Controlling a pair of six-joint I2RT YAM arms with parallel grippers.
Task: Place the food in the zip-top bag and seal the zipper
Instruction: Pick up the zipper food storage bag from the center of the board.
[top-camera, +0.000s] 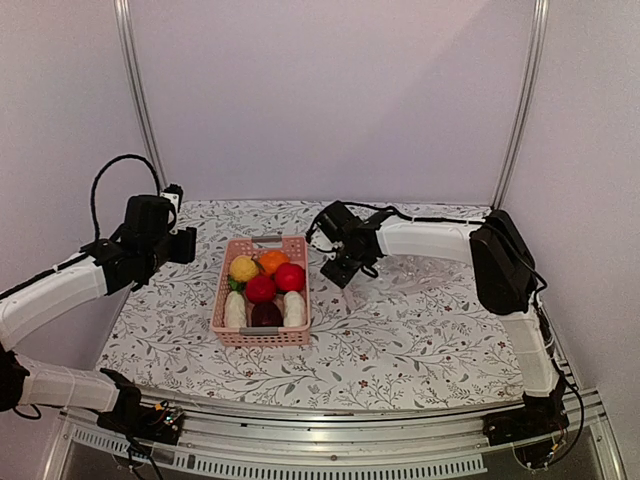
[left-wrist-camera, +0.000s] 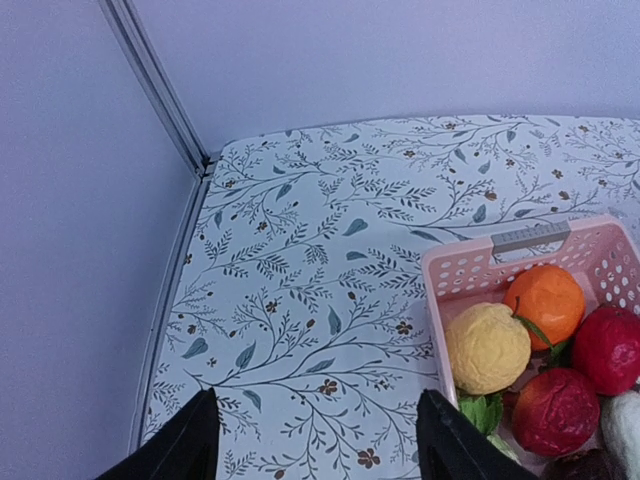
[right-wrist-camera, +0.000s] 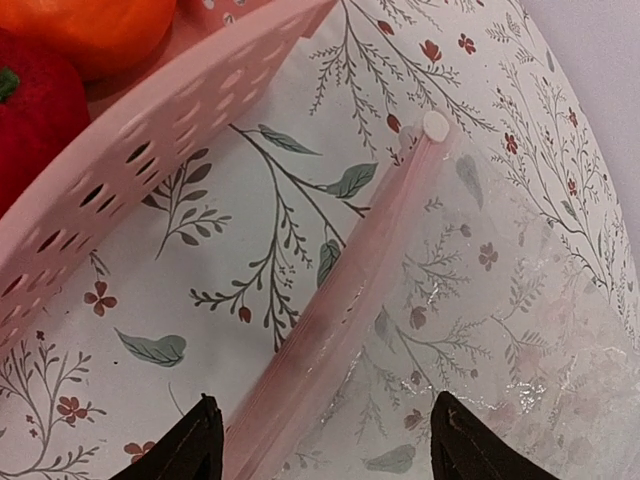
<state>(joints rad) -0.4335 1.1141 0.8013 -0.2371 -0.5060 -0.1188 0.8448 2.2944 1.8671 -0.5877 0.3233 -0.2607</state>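
Clear zip-top bag (right-wrist-camera: 520, 340) lies flat, its pink zipper (right-wrist-camera: 340, 300) beside the basketed food (top-camera: 265, 290).

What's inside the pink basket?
The pink basket holds toy food: a yellow fruit, an orange, two red pieces, a dark maroon one and two white oblongs. Whatever lies beneath them is covered.

Even, diffuse lighting as I viewed it; soft shadows fell beneath the pink basket (top-camera: 261, 291). Glare glinted off the zip-top bag (right-wrist-camera: 520, 340). The overhead view was slightly soft; both wrist views stayed sharp.
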